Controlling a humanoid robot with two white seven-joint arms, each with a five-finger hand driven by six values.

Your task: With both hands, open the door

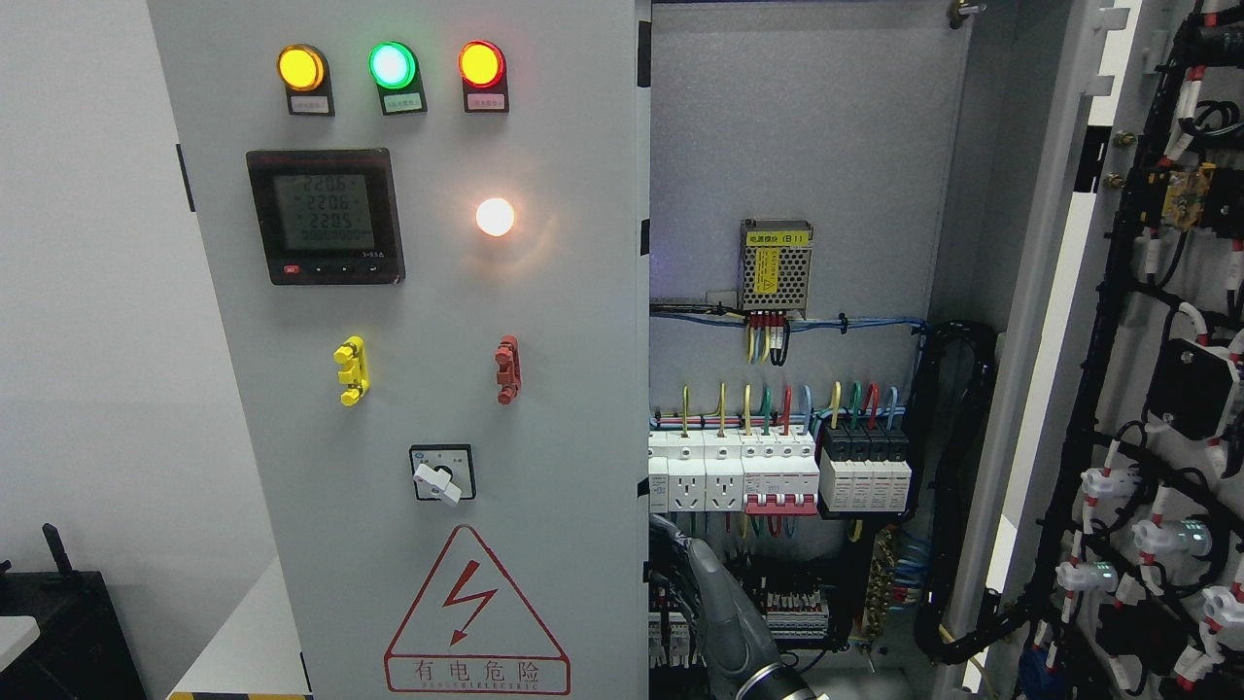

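The grey cabinet's left door (544,321) stands closed, carrying four lit lamps, a meter (325,216), a rotary switch (443,474) and a red warning triangle. The right door (1030,369) is swung wide open to the right, its inner side covered in black wiring (1147,467). My right arm (729,622) rises from the bottom edge into the open compartment. Its hand (666,533) sits at the left door's inner edge, mostly hidden in the dark behind that edge. The left arm is out of sight.
Inside the cabinet are rows of white breakers and sockets (768,476), a perforated metal power supply (775,255) and coloured wire bundles. A black box (58,622) stands low at the far left against a white wall.
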